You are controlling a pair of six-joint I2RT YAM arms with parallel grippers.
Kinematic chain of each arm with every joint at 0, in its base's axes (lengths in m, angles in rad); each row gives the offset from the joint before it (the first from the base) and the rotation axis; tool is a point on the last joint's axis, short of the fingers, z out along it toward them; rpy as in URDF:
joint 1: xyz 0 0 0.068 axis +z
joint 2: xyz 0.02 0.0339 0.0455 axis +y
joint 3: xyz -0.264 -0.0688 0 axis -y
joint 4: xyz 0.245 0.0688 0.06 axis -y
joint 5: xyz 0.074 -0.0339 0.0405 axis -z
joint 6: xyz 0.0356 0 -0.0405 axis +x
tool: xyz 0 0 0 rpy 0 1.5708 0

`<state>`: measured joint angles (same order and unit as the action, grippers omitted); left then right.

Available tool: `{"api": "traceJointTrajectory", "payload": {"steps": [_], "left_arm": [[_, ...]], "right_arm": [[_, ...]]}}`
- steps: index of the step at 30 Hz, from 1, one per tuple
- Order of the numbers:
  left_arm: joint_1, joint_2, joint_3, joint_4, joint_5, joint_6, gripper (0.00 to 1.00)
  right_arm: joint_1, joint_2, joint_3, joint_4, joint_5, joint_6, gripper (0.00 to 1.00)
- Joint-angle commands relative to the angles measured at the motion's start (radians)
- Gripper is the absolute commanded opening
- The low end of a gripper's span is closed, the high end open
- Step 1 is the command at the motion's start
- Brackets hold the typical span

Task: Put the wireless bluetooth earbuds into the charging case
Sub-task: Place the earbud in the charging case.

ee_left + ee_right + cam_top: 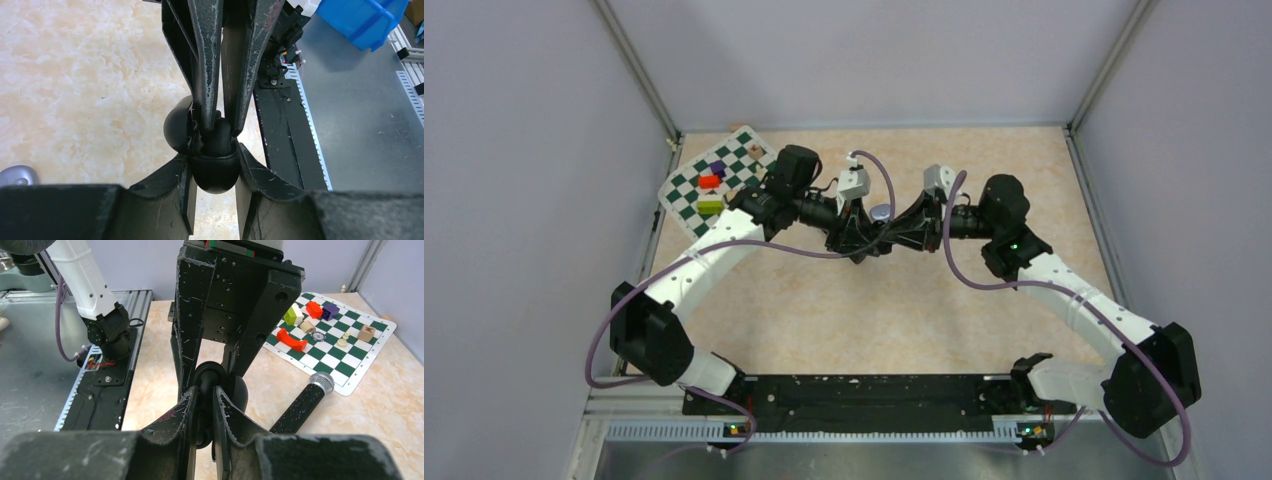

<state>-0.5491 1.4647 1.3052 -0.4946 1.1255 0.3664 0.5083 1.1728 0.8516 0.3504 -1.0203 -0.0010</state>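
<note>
Both arms meet over the middle of the table. My left gripper (pixel 856 240) (pixel 215 160) is shut on the round black base of the charging case (pixel 215 176), whose lid (pixel 176 130) hangs open to one side. My right gripper (pixel 887 237) (pixel 205 391) reaches in from the opposite side. Its fingers (pixel 207 75) stand narrowly apart, pinching a small glossy black earbud (pixel 220 137) that sits down in the case's mouth. From the top camera the fingers hide the case and bud.
A black microphone with a silver head (pixel 305 402) lies on the table beside the grippers. A green-and-white chessboard mat (pixel 345 355) (pixel 714 185) with coloured blocks sits at the far left. A pale purple oval case (pixel 17 175) (pixel 881 212) rests near the grippers.
</note>
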Motion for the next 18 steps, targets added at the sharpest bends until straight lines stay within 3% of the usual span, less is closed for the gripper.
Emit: {"api": "traceJointTrajectory", "payload": {"steps": [1, 9, 18], "left_arm": [[-0.013, -0.021, 0.044, 0.007, 0.053, 0.017, 0.0], [-0.012, -0.022, 0.045, 0.002, 0.054, 0.021, 0.0], [-0.012, -0.026, 0.046, -0.004, 0.058, 0.028, 0.0]], "right_arm": [[0.012, -0.01, 0.049, -0.003, 0.025, -0.024, 0.17], [-0.009, -0.054, 0.09, -0.055, -0.005, -0.034, 0.3], [-0.085, -0.097, 0.074, 0.032, -0.043, 0.069, 0.39]]}}
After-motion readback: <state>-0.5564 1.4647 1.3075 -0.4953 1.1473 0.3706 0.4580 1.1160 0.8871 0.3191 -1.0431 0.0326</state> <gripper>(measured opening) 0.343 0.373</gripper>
